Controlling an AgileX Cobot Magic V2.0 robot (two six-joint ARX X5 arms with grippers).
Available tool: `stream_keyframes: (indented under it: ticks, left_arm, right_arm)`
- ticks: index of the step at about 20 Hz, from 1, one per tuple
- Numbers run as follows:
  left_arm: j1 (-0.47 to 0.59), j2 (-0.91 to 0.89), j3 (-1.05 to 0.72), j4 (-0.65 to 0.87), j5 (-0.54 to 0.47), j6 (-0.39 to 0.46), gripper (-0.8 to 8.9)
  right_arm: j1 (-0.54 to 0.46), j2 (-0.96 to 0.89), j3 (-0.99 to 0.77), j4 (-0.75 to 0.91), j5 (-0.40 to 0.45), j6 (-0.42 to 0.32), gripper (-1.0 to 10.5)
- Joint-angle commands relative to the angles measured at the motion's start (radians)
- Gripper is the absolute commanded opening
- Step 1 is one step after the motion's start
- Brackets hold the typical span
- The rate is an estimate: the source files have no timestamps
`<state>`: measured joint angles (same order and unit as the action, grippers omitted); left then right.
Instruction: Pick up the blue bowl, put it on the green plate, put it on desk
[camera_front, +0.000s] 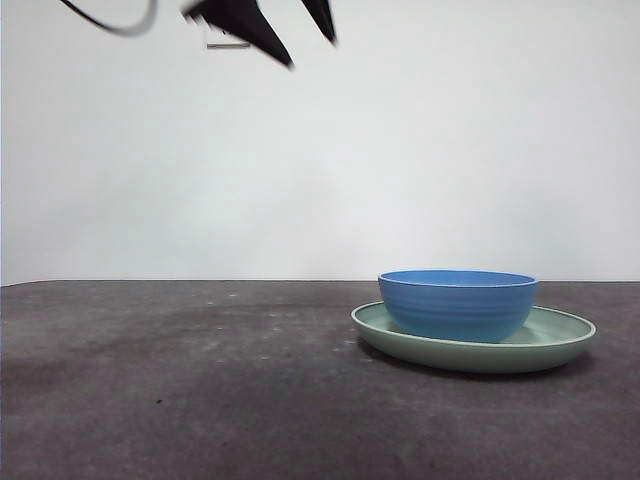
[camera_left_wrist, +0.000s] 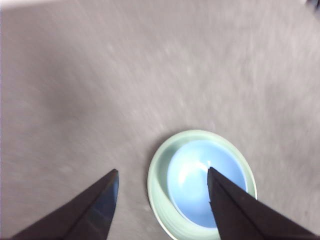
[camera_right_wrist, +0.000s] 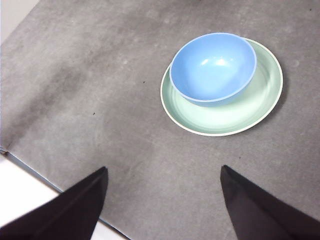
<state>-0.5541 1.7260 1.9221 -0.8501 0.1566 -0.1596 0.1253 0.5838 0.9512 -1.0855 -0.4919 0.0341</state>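
Bare mottled desk (camera_front: 180, 380) up front, green plate (camera_front: 560, 345) on it toward the right, blue bowl (camera_front: 457, 303) upright on the plate
Sits off-centre in the plate, bowl wall close to one side of the raised rim, broad glossy crescent of plate bare on the other. Left gripper (camera_left_wrist: 162, 172) high above the desk, jaws spread wide and empty, looking down on bowl (camera_left_wrist: 192, 182) and plate (camera_left_wrist: 157, 175); wrist picture blurred. Seen in the front view as two dark tips at the top edge (camera_front: 300, 45), well left of the bowl. Right gripper (camera_right_wrist: 164, 170) also raised near the desk edge, jaws wide apart, holding nothing, bowl (camera_right_wrist: 212, 67) and plate (camera_right_wrist: 235, 115) well clear of it
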Motion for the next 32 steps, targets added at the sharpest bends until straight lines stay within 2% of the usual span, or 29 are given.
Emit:
stream_keyframes:
  ticks: [1, 7, 15, 18, 30, 32]
  left_arm:
    - [0.021, -0.086, -0.049, -0.002, 0.002, 0.032, 2.90]
    - [0.082, -0.424, -0.488, 0.080, 0.019, 0.074, 2.89]
    - [0.082, -0.711, -0.869, 0.130, 0.333, 0.143, 2.89]
    - [0.082, -0.758, -0.931, 0.113, 0.415, 0.152, 2.88]
    - [0.082, -0.764, -0.936, 0.113, 0.417, 0.156, 2.88]
    - [0.082, -0.764, -0.936, 0.114, 0.417, 0.156, 2.88]
  right_arm:
    - [0.004, 0.002, 0.021, 0.023, 0.004, 0.006, 3.6]
    - [0.004, 0.003, 0.021, 0.043, 0.004, 0.007, 3.6]
    - [0.004, 0.003, 0.021, 0.040, 0.004, 0.008, 3.6]
    - [0.004, 0.003, 0.021, 0.036, 0.003, 0.009, 3.6]
    - [0.004, 0.003, 0.021, 0.034, 0.005, 0.026, 3.6]
    - [0.004, 0.003, 0.021, 0.034, 0.026, 0.043, 3.6]
